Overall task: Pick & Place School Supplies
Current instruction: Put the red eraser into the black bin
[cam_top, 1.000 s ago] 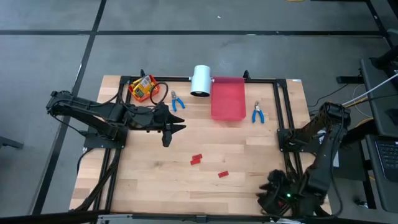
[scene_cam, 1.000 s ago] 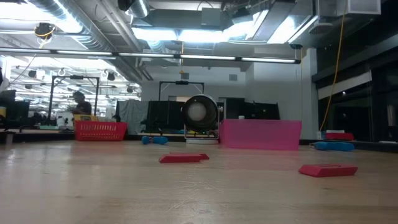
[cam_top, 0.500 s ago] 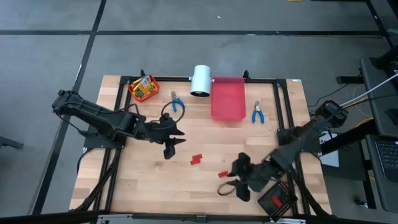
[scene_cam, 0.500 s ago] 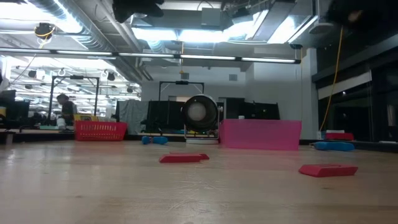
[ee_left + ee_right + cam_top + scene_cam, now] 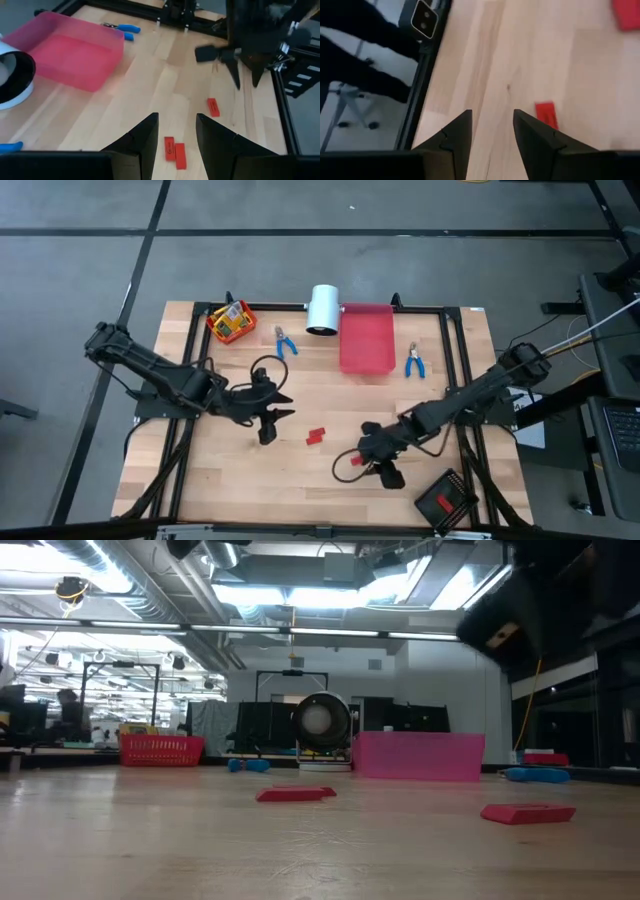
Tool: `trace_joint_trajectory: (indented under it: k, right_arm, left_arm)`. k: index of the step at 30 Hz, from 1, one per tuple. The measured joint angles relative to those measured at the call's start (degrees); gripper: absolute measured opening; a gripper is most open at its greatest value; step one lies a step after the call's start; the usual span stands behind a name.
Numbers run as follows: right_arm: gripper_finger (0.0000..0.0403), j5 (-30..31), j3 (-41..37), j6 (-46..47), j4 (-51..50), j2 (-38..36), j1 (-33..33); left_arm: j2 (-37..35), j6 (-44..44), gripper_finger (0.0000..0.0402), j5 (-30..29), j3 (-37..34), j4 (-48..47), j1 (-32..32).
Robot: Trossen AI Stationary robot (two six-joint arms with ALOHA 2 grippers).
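Your right hand [image 5: 372,467] has swung in from the table's near right corner and now hangs with its fingers apart, holding nothing, right by the single red block [image 5: 356,461], which lies flat on the table [image 5: 300,490]. Your left hand [image 5: 268,420] has slid a little nearer the front and is also open and empty, with the pair of red blocks [image 5: 317,436] lying just beside it, toward your right hand.

I can't read any text, label or number from here; the print on the yellow-orange boxes [image 5: 229,321] is too small.
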Motion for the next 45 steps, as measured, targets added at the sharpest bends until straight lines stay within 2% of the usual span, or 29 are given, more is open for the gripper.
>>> trace_joint_trajectory:
  k: [5, 11, 16, 30, 39, 45]
  right_arm:
    - [0.0159, -5.77, -0.04, -1.19, 2.25, 7.23, -0.44]
    - [0.0176, -4.34, -0.07, -0.84, 4.8, 11.76, -0.5]
    - [0.0184, -0.49, -0.04, -0.64, 5.17, 11.92, -1.01]
    - [0.0178, 3.2, -0.04, -0.64, 3.65, 11.92, -1.3]
    - [0.0178, 4.83, -0.06, -0.86, 1.88, 11.92, -2.75]
    - [0.0177, 2.61, -1.14, 1.29, 1.77, 11.95, -2.74]
  left_arm:
    - [0.0, -1.93, 0.0127, -4.3, 0.0, -0.11, -2.89]
    - [0.0, -4.61, 0.0127, -6.14, 0.0, -0.67, -5.06]
    - [0.0, -6.49, 0.0127, -5.97, 0.0, -2.62, -5.43]
    - [0.0, -6.86, 0.0127, -5.84, 0.0, -2.91, -5.3]
    - [0.0, -6.84, 0.0127, -5.88, 0.0, -2.93, -5.3]
    - [0.0, -7.19, 0.0127, -5.88, 0.0, -2.93, -5.3]
